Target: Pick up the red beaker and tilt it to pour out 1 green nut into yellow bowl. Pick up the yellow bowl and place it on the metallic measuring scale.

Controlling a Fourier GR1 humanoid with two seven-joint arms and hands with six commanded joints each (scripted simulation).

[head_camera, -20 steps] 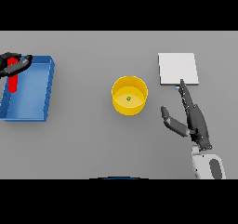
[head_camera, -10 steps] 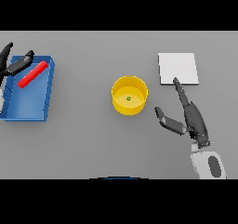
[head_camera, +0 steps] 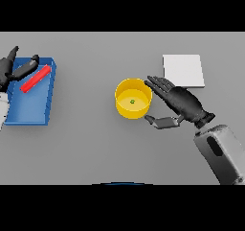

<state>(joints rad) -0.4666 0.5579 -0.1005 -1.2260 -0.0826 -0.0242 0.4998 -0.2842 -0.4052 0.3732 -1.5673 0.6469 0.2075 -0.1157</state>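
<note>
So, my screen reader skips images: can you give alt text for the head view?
The robot's right hand, open, reaches beside a round yellow bowl holding one green nut. Its left hand is by a red beaker lying in a blue tray.

No text, label, number or sign can be read anywhere — every surface shows plain.

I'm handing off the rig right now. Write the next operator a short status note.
Right hand: open, beside the yellow bowl, not gripping it.
Left hand: open, at the far-left corner of the blue tray.
Red beaker: lying in the tray.
Done: one green nut is in the bowl.
Left: grasp the bowl and set it on the scale, just behind the right hand.
</note>
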